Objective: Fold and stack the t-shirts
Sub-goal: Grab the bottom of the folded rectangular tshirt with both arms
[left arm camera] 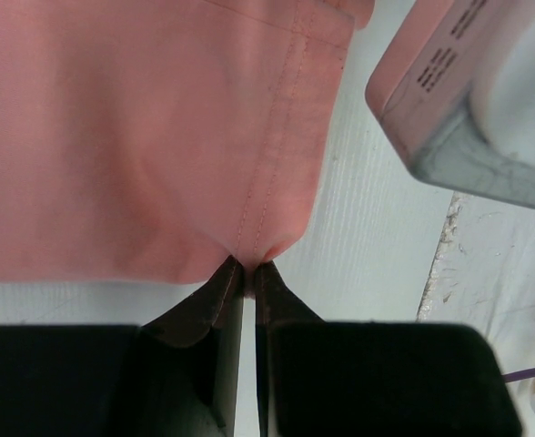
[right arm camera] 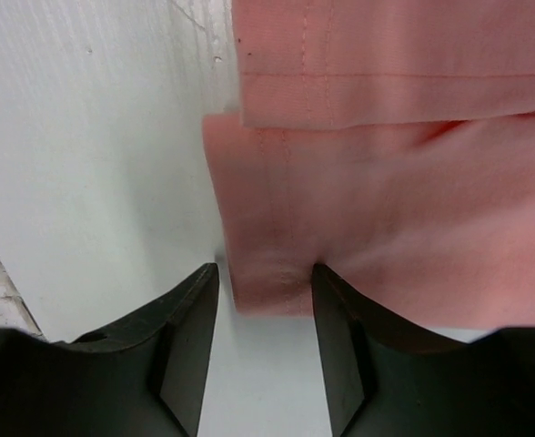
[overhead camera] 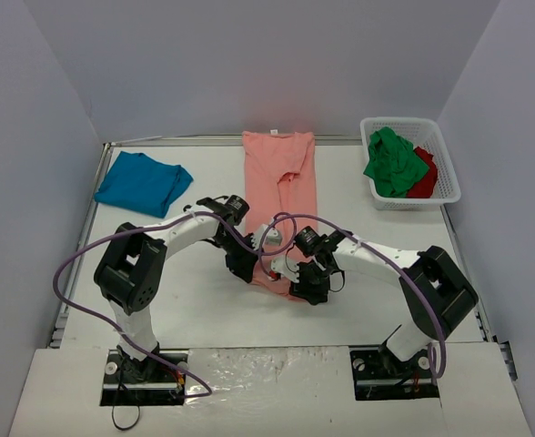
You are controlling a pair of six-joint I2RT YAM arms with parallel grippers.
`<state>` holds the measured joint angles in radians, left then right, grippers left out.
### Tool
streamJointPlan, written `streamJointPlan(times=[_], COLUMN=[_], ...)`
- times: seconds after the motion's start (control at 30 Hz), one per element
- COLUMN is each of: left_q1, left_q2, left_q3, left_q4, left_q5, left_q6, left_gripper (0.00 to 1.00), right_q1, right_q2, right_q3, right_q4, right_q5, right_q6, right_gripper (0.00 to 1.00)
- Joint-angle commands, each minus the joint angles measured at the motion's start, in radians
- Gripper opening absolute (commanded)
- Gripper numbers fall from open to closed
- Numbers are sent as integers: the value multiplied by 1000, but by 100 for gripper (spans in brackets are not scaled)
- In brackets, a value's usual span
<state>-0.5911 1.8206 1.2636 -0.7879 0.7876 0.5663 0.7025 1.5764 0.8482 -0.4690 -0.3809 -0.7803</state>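
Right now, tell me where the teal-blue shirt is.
In the top view, the teal-blue shirt lies near the far-left corner of the table, left of the salmon-pink shirt.

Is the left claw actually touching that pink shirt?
Touching. The left wrist view shows the left gripper pinched shut on the hem of the pink shirt.

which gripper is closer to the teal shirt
Left. The left gripper pinches the near hem of the salmon-pink shirt, right of the teal shirt; the right gripper, open at that hem, is farther right.
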Motion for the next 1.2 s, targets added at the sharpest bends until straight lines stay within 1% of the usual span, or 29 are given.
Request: streamJointPlan(times=[0.0, 0.07, 0.1, 0.13, 0.2, 0.37, 0.47, 0.5, 0.63, 0.7, 0.97, 1.17], left_q1=[11, 14, 20, 25, 33, 39, 39, 37, 39, 37, 39, 36], left_q2=[-27, -26, -26, -26, -27, -23, -21, -23, -33, -44, -75, -147], left_q3=[26, 34, 40, 42, 43, 45, 49, 51, 46, 46, 103, 89], left_q4=[-19, -25, -27, -27, -27, -31, -34, -36, -39, -43, -112, -137], left_q5=[19, 18, 19, 21, 24, 27, 27, 25, -4, -13, -48, -71], left_q6=[14, 14, 14, 12, 12, 15, 17, 18, 17, 21, 37, 53], left_gripper=[2, 2, 2, 2, 2, 2, 2, 2, 2, 2, 2, 2], right_q1=[15, 26, 35, 40, 41, 57, 71, 71, 71, 71, 61, 55], right_q2=[59, 71, 76, 91, 105, 137, 158, 165, 160, 137, 37, -16], right_q3=[-29, -32, -34, -35, -32, -15, 0, 5, 29, 57, 251, 287], right_q4=[-19, -3, 1, 13, 20, 21, 20, 20, -13, -75, -302, -390], right_q5=[91, 111, 119, 137, 143, 166, 183, 189, 168, 154, 97, 48], right_q6=[24, 41, 45, 56, 65, 78, 85, 88, 98, 102, 76, 79], right_gripper=[40, 35, 28, 27, 24, 23, 12, 7, 0, 0, 0, 0])
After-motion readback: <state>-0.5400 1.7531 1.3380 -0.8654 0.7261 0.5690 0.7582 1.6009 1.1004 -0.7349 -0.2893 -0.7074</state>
